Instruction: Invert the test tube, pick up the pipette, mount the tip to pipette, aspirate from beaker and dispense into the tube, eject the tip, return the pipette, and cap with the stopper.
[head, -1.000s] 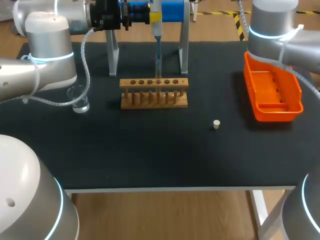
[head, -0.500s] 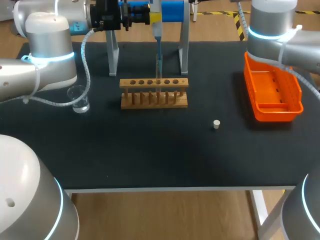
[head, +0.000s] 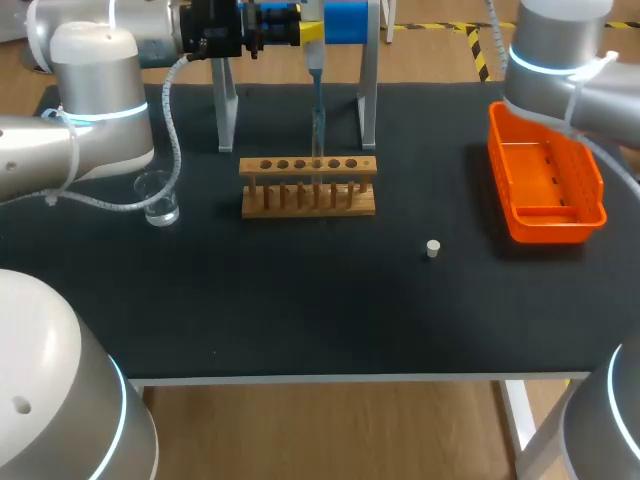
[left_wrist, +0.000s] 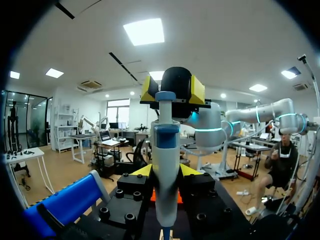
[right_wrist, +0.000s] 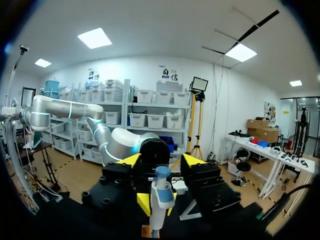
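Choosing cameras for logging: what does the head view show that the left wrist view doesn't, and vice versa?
Head only: beaker, tube rack and stopper on the table. Left wrist only: right hand, facing from beyond the pipette. Both: pipette, upright in the left hand.

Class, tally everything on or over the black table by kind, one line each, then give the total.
Beaker: 1
Wooden rack: 1
Test tube: 1
Pipette: 1
Pipette stand: 1
Stopper: 1
Orange tray: 1
Total: 7
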